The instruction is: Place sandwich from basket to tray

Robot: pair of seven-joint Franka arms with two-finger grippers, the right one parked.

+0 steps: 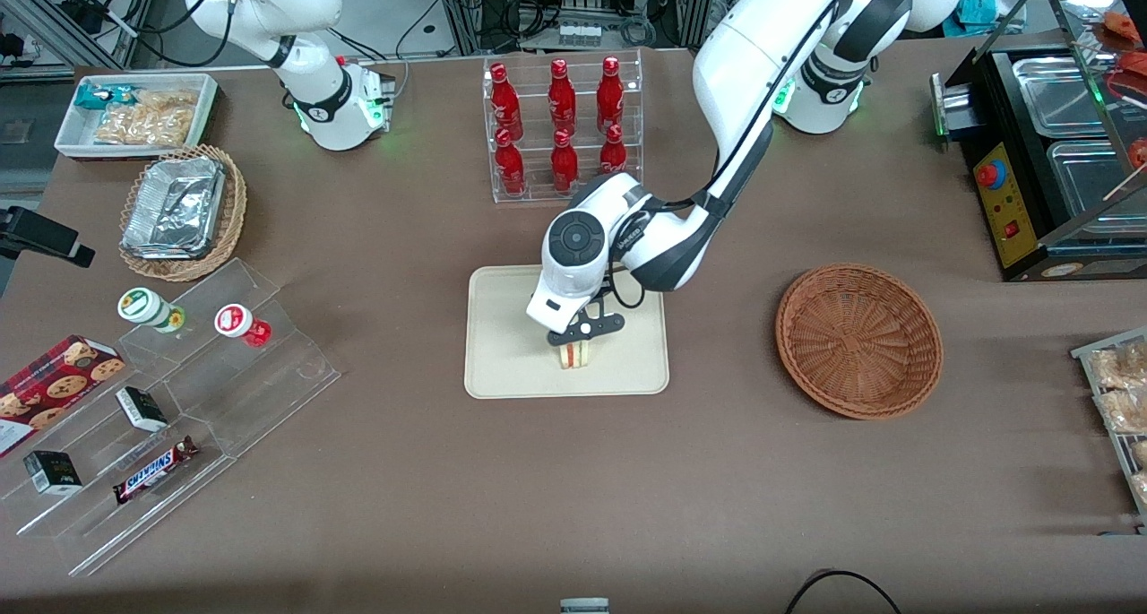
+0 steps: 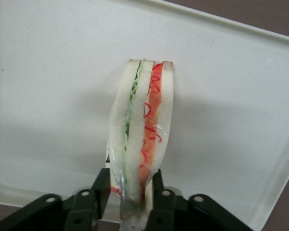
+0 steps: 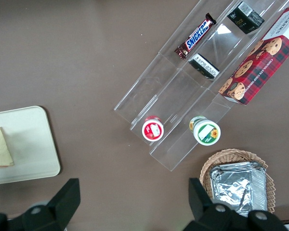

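Your gripper (image 1: 574, 340) is opening to release the sandwich (image 1: 573, 354) at its narrow end, cut edge up, standing upright on the tray (image 1: 502, 363); basket (image 1: 858, 340) sits empty.

Front view high, looking down over table; both wrist views downward, sharing tray (image 1: 502, 376) (image 2: 48, 96) (image 3: 29, 144).

Red bottles (image 1: 562, 125) in clear rack (image 1: 564, 188)
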